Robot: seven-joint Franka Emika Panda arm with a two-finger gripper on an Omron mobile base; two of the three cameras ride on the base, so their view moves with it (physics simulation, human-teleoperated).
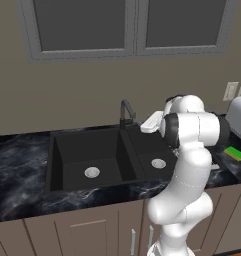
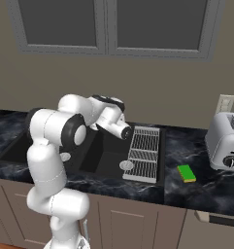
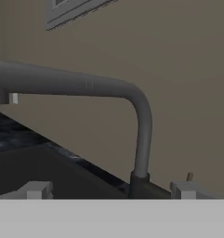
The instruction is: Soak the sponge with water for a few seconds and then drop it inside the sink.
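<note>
A: Arm, white with dark joints: pose?
B: Rises from the base, bends forward at the elbow, forearm reaching away from the cameras, wrist turned roughly level.
A: Gripper [image 3: 108,189]: state?
B: Jaws spread wide, nothing between them; one grey fingertip [image 3: 35,189] at lower left of the hand view, the other at lower right

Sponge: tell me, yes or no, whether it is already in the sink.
No. In the right base view the sponge lies on the dark counter, right of the drying rack, outside the sink.
</note>
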